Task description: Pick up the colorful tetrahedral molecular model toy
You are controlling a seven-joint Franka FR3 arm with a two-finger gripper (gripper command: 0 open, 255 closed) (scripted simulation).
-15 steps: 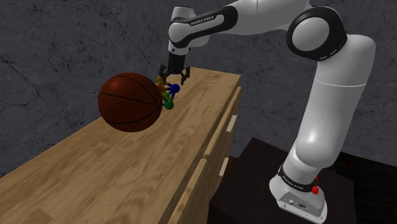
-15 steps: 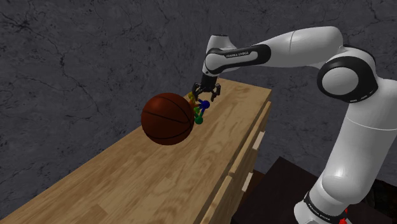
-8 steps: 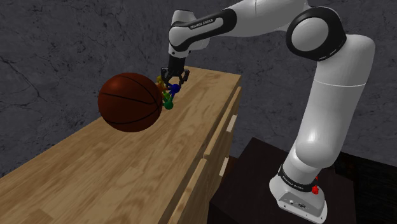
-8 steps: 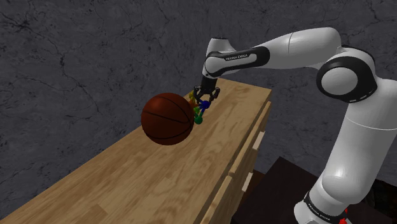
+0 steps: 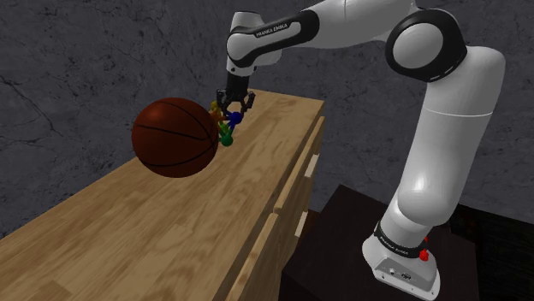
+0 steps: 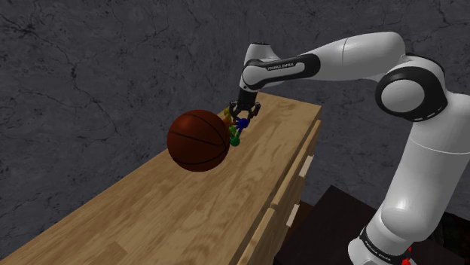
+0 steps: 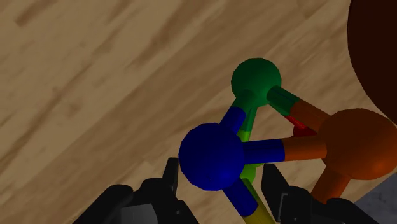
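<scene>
Wood, pale and grained, for the dresser top (image 5: 128, 231) beneath the jaws. Bears a dark red-brown basketball (image 5: 175, 137) just outward of the jaws, close against the molecular model toy (image 5: 226, 130). Stands on the wood directly under the jaws: blue ball (image 7: 211, 157) uppermost and right in the gap between them, green ball (image 7: 256, 81) ahead of the jaws, orange ball (image 7: 356, 147) beyond one jaw on the basketball's side, all joined by coloured rods (image 7: 264, 149). Black gripper (image 5: 233, 114) pointing down, jaws set apart, one on each side of the blue ball; cannot tell whether pinching it or merely flanking it. Back from the jaws, white arm (image 5: 445, 128) rising from the dark stand (image 5: 359, 248), beside the dresser's drawers (image 5: 295, 192)
</scene>
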